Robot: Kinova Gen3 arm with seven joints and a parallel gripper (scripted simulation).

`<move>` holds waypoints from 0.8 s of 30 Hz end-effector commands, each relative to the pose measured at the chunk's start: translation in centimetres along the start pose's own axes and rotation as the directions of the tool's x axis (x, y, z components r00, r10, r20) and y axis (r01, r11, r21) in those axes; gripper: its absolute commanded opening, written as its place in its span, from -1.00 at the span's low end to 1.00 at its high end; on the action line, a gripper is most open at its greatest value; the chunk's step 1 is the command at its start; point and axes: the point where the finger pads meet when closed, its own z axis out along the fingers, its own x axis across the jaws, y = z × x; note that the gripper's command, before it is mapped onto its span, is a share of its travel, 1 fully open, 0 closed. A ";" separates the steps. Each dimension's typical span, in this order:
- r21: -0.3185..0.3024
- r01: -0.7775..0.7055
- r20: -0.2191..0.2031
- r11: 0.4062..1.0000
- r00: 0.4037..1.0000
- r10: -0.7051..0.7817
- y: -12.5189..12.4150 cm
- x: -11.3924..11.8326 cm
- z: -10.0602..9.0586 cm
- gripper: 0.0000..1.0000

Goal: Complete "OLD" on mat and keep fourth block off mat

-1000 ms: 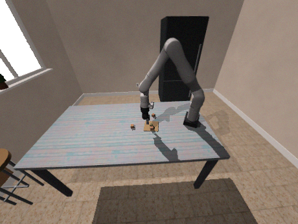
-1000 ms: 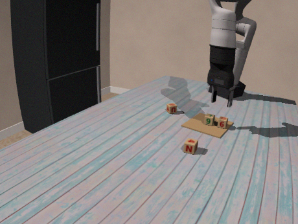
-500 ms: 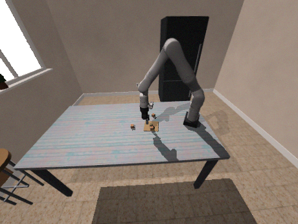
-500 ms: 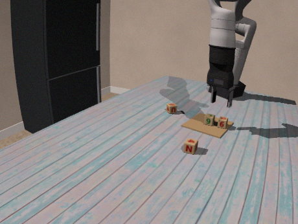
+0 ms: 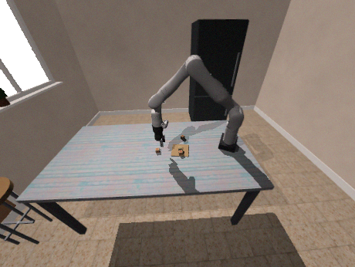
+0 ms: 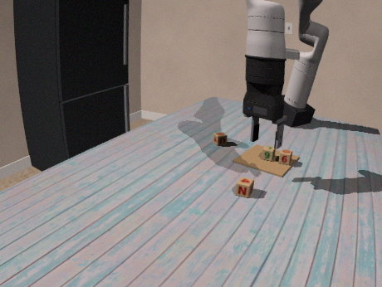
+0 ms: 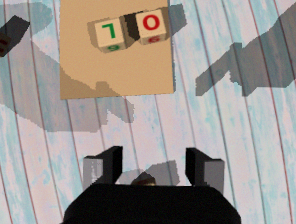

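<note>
A tan mat lies on the table. Two blocks stand on it side by side, with a small gap between them: one with a green L on top and one with a red O on top. A third block lies off the mat and shows a red N on its side. A fourth block lies off the mat farther back; its top letter is too small to read. My gripper is open and empty. It hangs over bare table just beside the mat's edge.
The striped table stretches wide around the mat. The arm's base stands at the table's right side. A black fridge stands behind the table. A stool is at the front left.
</note>
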 end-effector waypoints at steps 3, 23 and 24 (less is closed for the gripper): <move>0.009 -0.006 0.007 1.000 1.000 0.006 4.9 -0.3 1.0 1.00; 0.007 -0.007 0.015 1.000 1.000 0.006 8.6 -0.8 1.1 1.00; 0.007 -0.007 0.015 1.000 1.000 0.006 8.6 -0.8 1.1 1.00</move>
